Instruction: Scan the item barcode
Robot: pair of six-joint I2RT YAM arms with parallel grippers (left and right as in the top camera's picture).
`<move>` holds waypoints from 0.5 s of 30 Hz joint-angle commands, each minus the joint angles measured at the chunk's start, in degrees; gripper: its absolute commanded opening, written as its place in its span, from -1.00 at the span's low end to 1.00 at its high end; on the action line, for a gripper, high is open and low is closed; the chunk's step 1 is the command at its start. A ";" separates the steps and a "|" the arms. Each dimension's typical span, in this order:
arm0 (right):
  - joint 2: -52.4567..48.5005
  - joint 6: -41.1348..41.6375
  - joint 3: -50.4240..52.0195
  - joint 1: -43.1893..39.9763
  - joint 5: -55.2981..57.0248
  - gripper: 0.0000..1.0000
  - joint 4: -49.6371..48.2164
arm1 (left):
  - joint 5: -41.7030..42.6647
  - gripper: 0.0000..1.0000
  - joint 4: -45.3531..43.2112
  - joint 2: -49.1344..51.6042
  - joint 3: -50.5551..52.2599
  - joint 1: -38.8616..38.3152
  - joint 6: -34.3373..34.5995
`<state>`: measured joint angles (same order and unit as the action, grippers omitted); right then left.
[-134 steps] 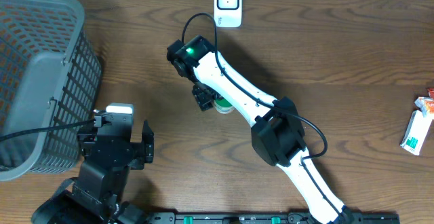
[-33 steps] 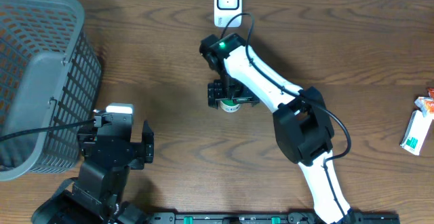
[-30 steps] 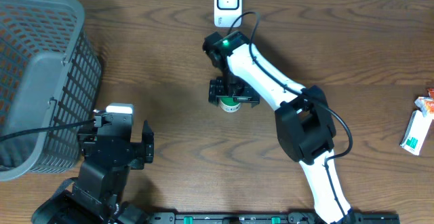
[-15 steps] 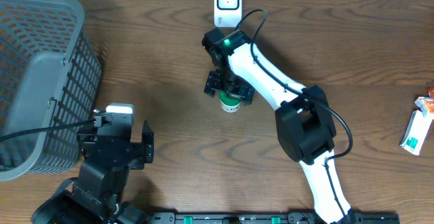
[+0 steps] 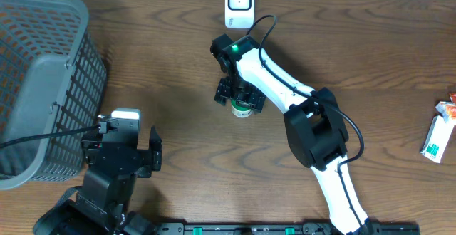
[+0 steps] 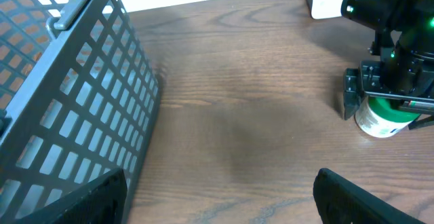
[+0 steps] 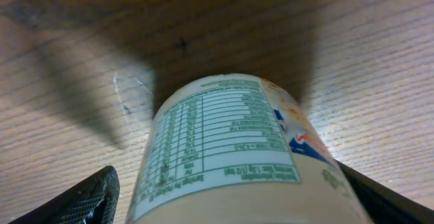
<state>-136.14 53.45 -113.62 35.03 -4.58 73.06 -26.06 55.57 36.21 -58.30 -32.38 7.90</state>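
One item in play: a green-topped white bottle (image 5: 243, 109), upright on the wood surface (image 5: 370, 50), mid-scene, on the near side of the white scanner (image 5: 239, 5) at the far edge. Right gripper (image 5: 241, 100) sits over it, fingers (image 7: 74, 197) apart, one each side. The wrist view shows a sliver of gap on one side, so likely no clamp yet. Left gripper (image 6: 217, 183) sits near-left, fingers wide apart, holding nothing.

To do this step well: centre the bottle, then clamp on the body without covering the label. The nutrition panel faces the wrist camera and no barcode is visible, so expect to rotate the bottle before presenting it to the scanner.

Surface is dark wood grain, with a grey mesh basket (image 5: 43, 85) at left and a small box (image 5: 436, 139) and red packet (image 5: 447, 109) at the right edge. Pale wall strip beyond the far edge.
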 commanded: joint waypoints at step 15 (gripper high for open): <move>-3.28 -6.43 0.46 -0.59 -0.04 0.52 0.33 | -0.55 0.76 0.13 -0.24 0.09 -0.17 0.35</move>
<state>-136.35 48.03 -113.71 34.44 -4.36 72.31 -26.04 55.57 36.21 -58.30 -32.38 7.90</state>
